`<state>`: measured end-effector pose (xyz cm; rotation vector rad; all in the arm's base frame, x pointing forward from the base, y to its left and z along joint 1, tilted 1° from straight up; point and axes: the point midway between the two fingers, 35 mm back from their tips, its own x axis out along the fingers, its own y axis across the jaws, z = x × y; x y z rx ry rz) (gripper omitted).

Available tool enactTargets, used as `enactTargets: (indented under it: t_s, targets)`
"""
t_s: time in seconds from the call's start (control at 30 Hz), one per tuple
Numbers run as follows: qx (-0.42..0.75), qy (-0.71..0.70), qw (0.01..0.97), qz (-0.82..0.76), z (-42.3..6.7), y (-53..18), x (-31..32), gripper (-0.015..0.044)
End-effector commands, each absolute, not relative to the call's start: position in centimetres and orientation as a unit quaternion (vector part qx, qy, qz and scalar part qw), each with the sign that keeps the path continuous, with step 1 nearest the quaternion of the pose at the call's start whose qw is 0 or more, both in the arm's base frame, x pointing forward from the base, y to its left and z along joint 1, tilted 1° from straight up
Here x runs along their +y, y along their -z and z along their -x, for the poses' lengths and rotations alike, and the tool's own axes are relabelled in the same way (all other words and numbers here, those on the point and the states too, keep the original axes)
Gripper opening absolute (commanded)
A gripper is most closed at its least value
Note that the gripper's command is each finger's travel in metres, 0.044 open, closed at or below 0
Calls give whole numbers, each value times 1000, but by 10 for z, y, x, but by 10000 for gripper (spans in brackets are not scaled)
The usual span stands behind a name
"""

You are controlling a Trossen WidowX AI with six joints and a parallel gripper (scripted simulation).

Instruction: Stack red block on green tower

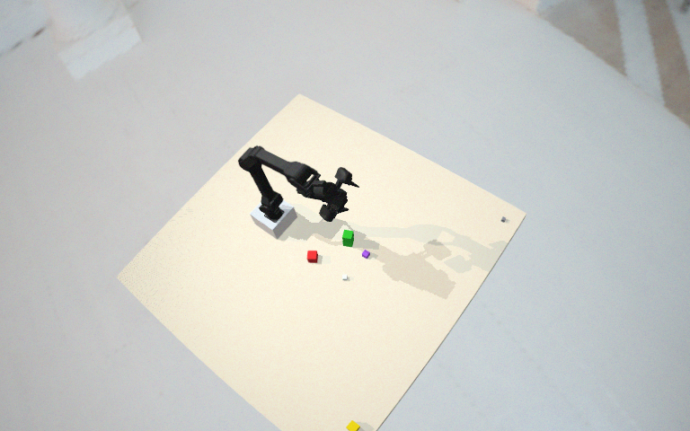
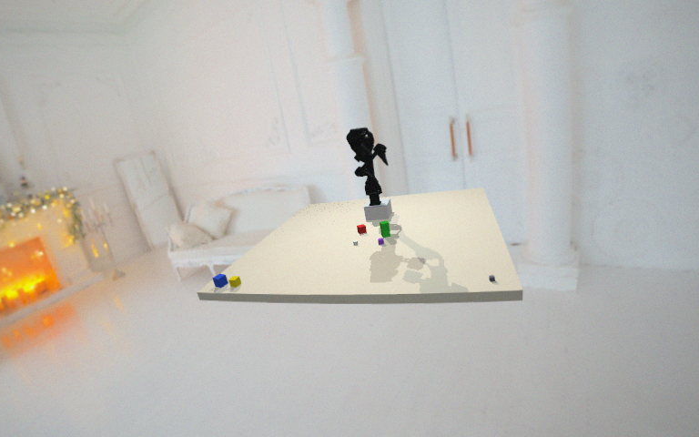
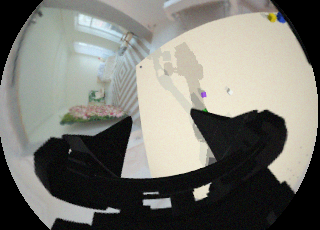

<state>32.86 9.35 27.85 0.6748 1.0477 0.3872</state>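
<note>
Red block (image 1: 312, 256), a small cube without long axis, is seen flat on the counter (image 1: 220, 320) mid-frame, left of the upright green tower (image 1: 348, 237); the end effector (image 1: 338, 205) is held wide open, empty.

A bright white living room: a lit fireplace (image 2: 9, 276) under a garland (image 2: 23, 208), a pale sofa (image 2: 234, 216) with cushions, tall double doors (image 2: 459, 107) behind.

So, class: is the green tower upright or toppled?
Upright: the green tower stands taller than wide on the table, apart from the red block.
</note>
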Motion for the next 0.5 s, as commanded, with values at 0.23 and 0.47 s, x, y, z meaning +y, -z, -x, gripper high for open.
enactTargets:
  t_s: [0.23,0.47]
  targets:
    - [557,-137,816,-72,-315,-162,23,440]
    - [619,-150,767,78,-280,-102,-18,440]
